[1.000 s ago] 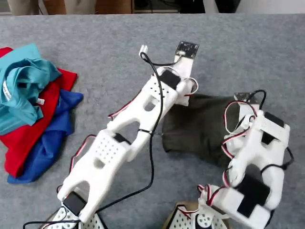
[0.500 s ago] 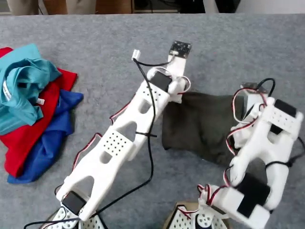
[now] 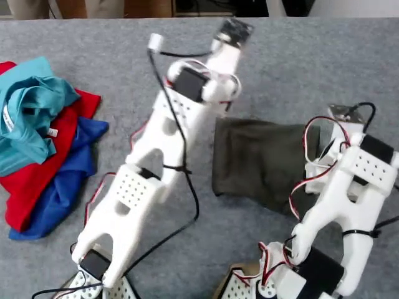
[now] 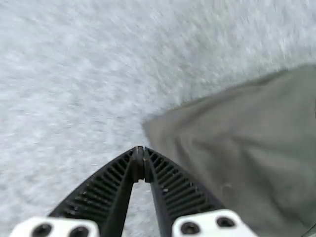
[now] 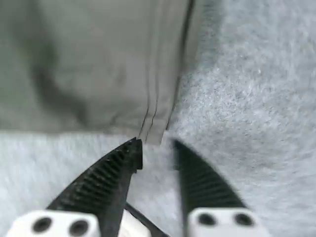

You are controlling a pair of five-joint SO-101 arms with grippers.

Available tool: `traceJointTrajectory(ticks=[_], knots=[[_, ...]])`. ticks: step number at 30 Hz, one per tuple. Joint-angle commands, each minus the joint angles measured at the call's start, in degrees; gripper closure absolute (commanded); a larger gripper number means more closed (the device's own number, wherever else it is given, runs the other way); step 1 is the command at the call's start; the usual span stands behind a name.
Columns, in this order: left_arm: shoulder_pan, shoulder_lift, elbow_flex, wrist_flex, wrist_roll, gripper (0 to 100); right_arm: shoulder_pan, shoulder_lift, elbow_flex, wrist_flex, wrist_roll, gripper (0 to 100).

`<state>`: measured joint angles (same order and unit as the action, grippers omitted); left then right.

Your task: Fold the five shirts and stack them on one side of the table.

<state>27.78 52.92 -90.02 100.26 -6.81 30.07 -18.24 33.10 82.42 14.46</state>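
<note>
A folded olive shirt [image 3: 259,162] lies flat on the grey table, right of centre. My left gripper [image 4: 139,154] is shut on nothing and hovers just off a corner of the olive shirt [image 4: 237,133]. The left arm [image 3: 187,93] stretches from the near edge up past the shirt's far left corner. My right gripper [image 5: 157,145] is open, its fingers just outside the hemmed edge of the olive shirt [image 5: 94,64]. The right arm [image 3: 355,174] stands at the shirt's right side. A teal shirt [image 3: 28,106], a red shirt [image 3: 59,140] and a blue shirt [image 3: 68,177] lie crumpled in a pile at the left.
The grey felt table [image 3: 324,56] reaches to the far edge, where furniture stands behind it. Both arm bases sit at the near edge, with cables looping off the arms. Bare felt lies between the shirt pile and the left arm.
The left arm has risen and swung toward the far side, off the olive shirt's left part. The right arm has drawn back to the right, leaving more of the shirt uncovered.
</note>
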Motion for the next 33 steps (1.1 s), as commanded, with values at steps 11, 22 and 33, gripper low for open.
traceJointTrajectory(ticks=[11,22,33], knots=[[-7.82,-26.33,42.46,0.0,-1.23,98,-14.11,27.91,0.22,-29.98,-19.52,60.3],[-15.21,-30.11,48.18,-0.79,-1.32,98,-13.41,43.38,-20.44,-9.85,-18.99,99.2],[-16.09,-30.2,47.74,-0.44,-1.32,98,-9.45,37.23,-28.97,-8.35,-14.15,99.8]])
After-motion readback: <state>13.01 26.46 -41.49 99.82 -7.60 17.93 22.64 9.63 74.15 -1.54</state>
